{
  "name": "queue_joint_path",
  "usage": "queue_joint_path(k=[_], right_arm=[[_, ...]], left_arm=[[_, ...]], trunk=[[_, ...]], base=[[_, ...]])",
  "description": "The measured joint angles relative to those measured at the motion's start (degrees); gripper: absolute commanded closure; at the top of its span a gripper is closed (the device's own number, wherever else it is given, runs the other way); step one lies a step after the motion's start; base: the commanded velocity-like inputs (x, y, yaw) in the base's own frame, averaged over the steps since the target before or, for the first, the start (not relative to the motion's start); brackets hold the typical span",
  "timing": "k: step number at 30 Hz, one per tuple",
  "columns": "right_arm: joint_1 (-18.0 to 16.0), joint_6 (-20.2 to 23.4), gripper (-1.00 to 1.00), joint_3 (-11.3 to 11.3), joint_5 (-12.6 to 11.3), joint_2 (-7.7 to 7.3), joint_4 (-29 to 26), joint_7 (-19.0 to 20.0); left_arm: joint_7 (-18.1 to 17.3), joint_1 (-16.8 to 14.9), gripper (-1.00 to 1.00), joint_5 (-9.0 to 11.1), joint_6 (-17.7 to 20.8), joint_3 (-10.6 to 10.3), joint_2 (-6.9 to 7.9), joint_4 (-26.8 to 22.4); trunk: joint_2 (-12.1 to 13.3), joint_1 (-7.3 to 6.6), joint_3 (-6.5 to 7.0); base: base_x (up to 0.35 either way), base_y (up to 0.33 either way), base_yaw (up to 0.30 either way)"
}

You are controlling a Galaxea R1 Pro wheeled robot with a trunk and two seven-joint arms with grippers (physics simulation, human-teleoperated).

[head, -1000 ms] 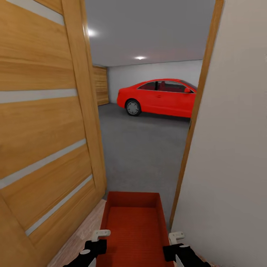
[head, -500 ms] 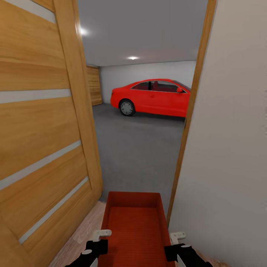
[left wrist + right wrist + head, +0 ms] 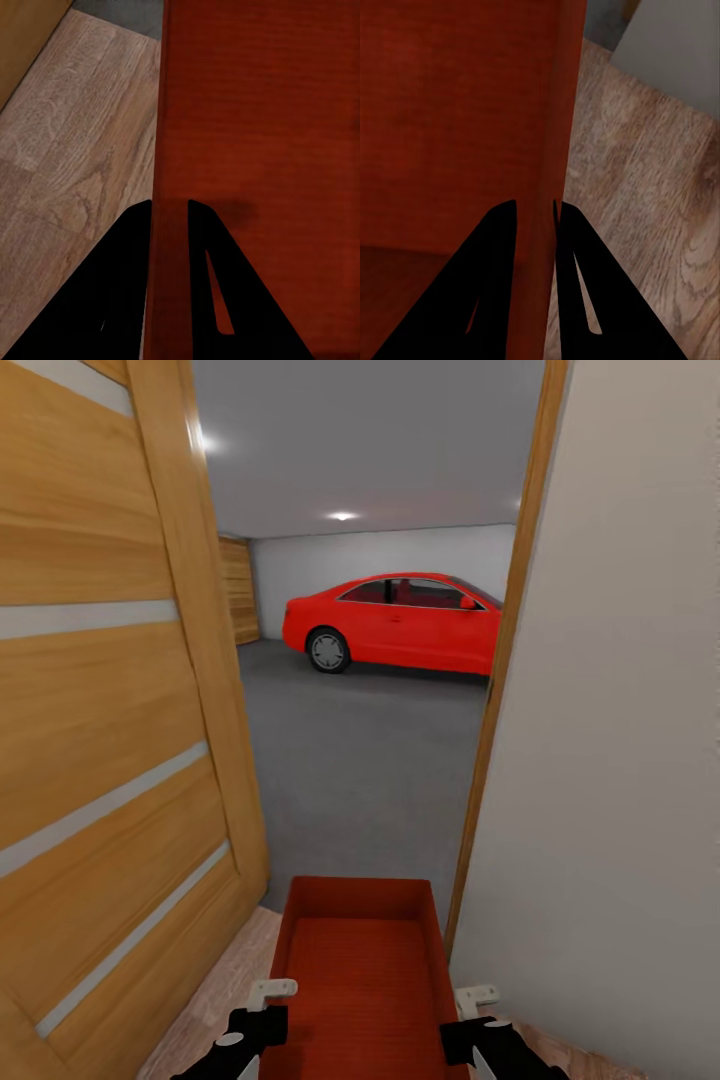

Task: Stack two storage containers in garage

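Both grippers, left gripper (image 3: pixel 169 206) and right gripper (image 3: pixel 535 204), clamp opposite side walls of a storage container (image 3: pixel 358 970), carried low at 6 o'clock. Over the past second the view has swung right, the open door (image 3: pixel 110 720) receding toward 9 o'clock, suggesting the robot is lining up to enter the garage (image 3: pixel 365 760), its red car (image 3: pixel 395 625) at 12 o'clock.

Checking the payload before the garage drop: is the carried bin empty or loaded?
Empty. The storage container shows only its bare red floor and walls in the head view; left gripper and right gripper each clamp a side wall.
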Motion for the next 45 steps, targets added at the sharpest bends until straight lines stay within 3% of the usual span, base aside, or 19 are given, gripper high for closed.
queue_joint_path(k=[4, 31, 35, 41, 45], right_arm=[[-0.01, -0.03, 1.00, 0.06, 0.02, -0.81, -0.01, 0.95], [-0.01, 0.00, 1.00, 0.01, 0.00, -0.25, 0.00, 0.29], [-0.01, -0.03, 1.00, 0.07, 0.00, -0.81, -0.01, 0.94], [0.00, 0.00, 1.00, 0.00, 0.00, 0.10, 0.00, -0.11], [0.00, -0.01, 1.00, 0.03, 0.00, -0.06, 0.01, 0.06]], left_arm=[[0.99, 0.01, 1.00, 0.06, 0.00, -0.23, -0.73, 0.03], [0.32, 0.01, 1.00, 0.02, 0.00, -0.07, -0.24, 0.00], [0.99, 0.01, 1.00, 0.07, 0.00, -0.23, -0.73, 0.03], [-0.12, 0.00, 1.00, 0.00, 0.00, 0.02, 0.09, -0.01], [0.08, 0.03, 1.00, -0.01, -0.01, 0.01, -0.06, -0.01]], trunk=[[0.00, 0.00, 0.00], [0.00, 0.00, 0.00], [0.00, 0.00, 0.00], [0.00, 0.00, 0.00], [0.00, -0.01, 0.00]], base=[[0.000, 0.131, -0.039], [0.000, 0.119, -0.049], [0.000, 0.157, -0.053], [0.000, 0.071, -0.111], [0.051, 0.049, -0.070]])
